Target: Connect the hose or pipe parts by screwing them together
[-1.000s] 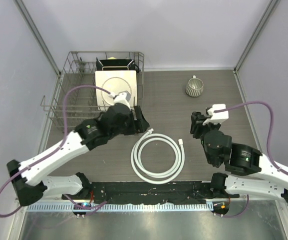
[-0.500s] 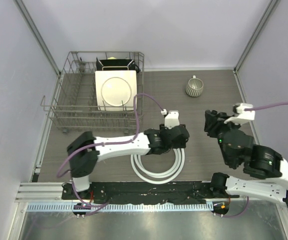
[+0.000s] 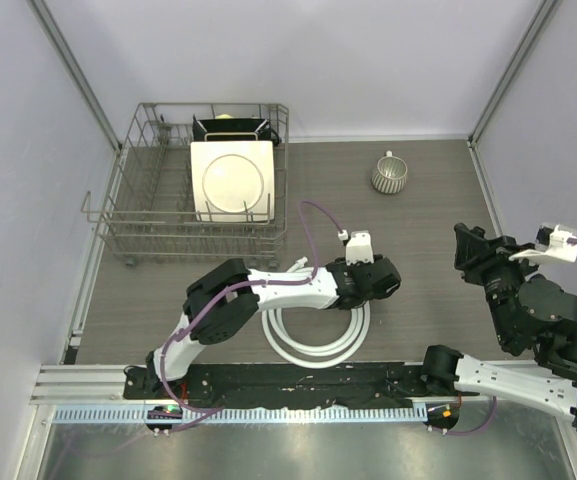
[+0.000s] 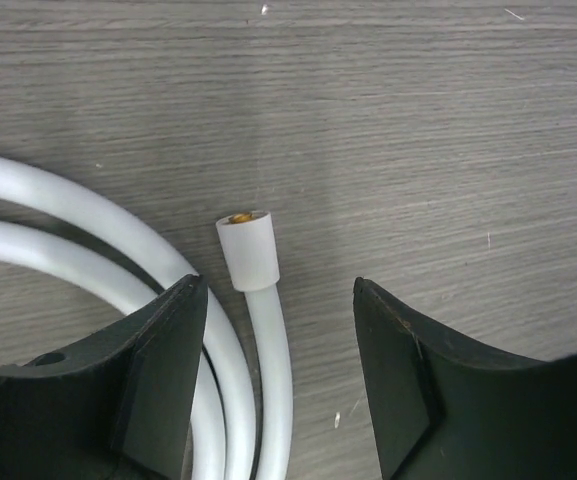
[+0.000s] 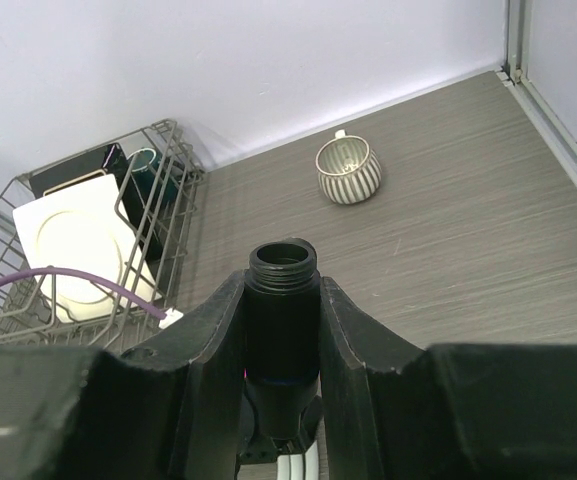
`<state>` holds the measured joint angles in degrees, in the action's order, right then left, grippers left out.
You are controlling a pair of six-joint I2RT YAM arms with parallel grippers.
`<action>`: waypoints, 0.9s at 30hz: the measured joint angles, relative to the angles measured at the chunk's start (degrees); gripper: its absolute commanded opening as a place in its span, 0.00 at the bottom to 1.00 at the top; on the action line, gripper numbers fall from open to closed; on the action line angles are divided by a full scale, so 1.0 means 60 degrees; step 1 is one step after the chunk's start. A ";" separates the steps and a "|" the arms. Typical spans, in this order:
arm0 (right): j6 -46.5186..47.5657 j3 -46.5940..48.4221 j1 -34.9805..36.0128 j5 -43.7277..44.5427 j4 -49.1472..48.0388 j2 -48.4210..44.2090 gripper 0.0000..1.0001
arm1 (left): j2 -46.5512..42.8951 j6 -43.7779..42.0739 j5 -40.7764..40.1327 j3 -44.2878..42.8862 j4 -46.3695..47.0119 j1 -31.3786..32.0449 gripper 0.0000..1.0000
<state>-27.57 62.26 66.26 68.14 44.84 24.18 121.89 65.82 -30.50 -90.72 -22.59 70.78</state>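
White hose [image 3: 313, 340] was seen coiled near table centre, at 7 o'clock from the mug [image 3: 389, 175]; its end connector [image 4: 249, 250] was straddled by the left gripper [image 4: 278, 300], jaws roughly half apart, nothing gripped; black fitting [image 5: 282, 270] was clamped upright in the right gripper [image 5: 281, 320], threaded end at 12 o'clock.

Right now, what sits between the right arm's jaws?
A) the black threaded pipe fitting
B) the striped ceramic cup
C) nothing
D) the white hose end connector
A: the right wrist view shows the black threaded pipe fitting clamped between those jaws, its open threaded end sticking out past them.
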 measured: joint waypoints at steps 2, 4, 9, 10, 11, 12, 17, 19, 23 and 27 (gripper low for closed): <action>0.0011 0.0000 0.0000 0.0047 0.0117 -0.0168 0.01 | 0.0255 0.0000 -0.0124 -0.0233 -0.0047 0.0000 0.62; 0.0025 0.0000 0.0000 0.0113 0.0175 -0.0313 0.01 | 0.0455 0.0000 -0.0200 -0.0412 -0.0062 0.0000 0.61; 0.0029 0.0000 0.0000 0.0204 0.0346 -0.0514 0.01 | 0.0758 0.0007 -0.0386 -0.0630 -0.0055 -0.0011 0.57; 0.0029 0.0000 0.0000 0.0200 0.0368 -0.0514 0.01 | 0.0780 0.0007 -0.0412 -0.0648 -0.0062 -0.0018 0.57; 0.0029 -0.0004 0.0000 0.0197 0.0390 -0.0514 0.01 | 0.0809 0.0007 -0.0430 -0.0674 -0.0069 -0.0025 0.55; 0.0029 -0.0004 0.0000 0.0197 0.0412 -0.0514 0.01 | 0.0845 0.0011 -0.0455 -0.0707 -0.0109 -0.0040 0.55; 0.0029 -0.0004 0.0000 0.0200 0.0463 -0.0514 0.01 | 0.1198 0.0044 -0.0623 -0.1191 -0.0572 -0.0055 0.49; 0.0033 -0.0004 0.0000 0.0200 0.0470 -0.0514 0.01 | 0.1344 0.0080 -0.0718 -0.1494 -0.0929 -0.0051 0.49; 0.0069 -0.0011 0.0000 0.0200 0.0466 -0.0535 0.01 | 0.1534 0.0219 -0.0856 -0.1876 -0.1483 -0.0051 0.50; 0.0138 -0.0018 0.0000 0.0200 0.0463 -0.0554 0.01 | 0.1676 0.0208 -0.0929 -0.2138 -0.1752 -0.0051 0.49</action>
<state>-26.74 62.15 66.26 69.34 47.62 20.86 131.94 67.07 -36.07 -103.55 -33.10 70.48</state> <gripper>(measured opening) 0.355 0.494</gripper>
